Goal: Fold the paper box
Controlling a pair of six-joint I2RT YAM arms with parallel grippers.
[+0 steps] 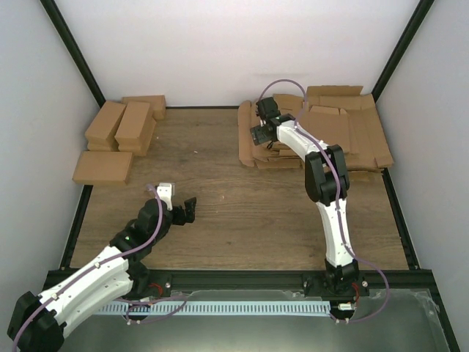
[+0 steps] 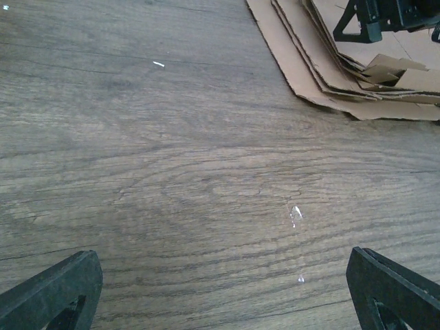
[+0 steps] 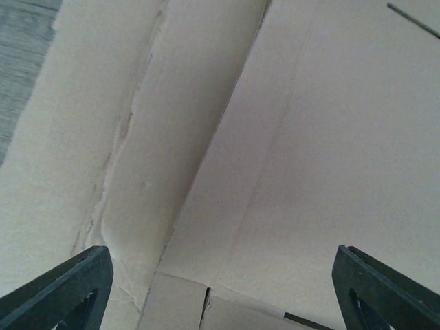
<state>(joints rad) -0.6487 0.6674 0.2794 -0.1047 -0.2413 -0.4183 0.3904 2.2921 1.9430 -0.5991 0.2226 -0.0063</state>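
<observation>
The paper box [image 1: 102, 167] lies flat at 9 o'clock on the desk [image 1: 242, 213], right at its left edge, closed into a thin wide slab and held by neither arm. Judging by that shape, the folding looks done or nearly so.

The right gripper [image 1: 259, 136] is released, its jaws spread wide, and hangs low over the bundle of cardboard sheets [image 1: 352, 136] at 1 o'clock. Its wrist view shows only creased cardboard between the fingers. The left gripper [image 1: 186, 210] is also released, over bare desk near 8 o'clock, well apart from the paper box.

The main risk is probably at the bundle. If the right gripper closes there, it may pinch several sheets at once or drag the loose, uneven layers sideways, since nothing holds them down.

A second risk is at 9 o'clock. The paper box is so close to the desk's edge that a sweep of the left arm could push it against the wall, or knock it into the brick-shaped boxes [image 1: 121, 125] at 10 o'clock. Unsecured flaps could also spring open.
</observation>
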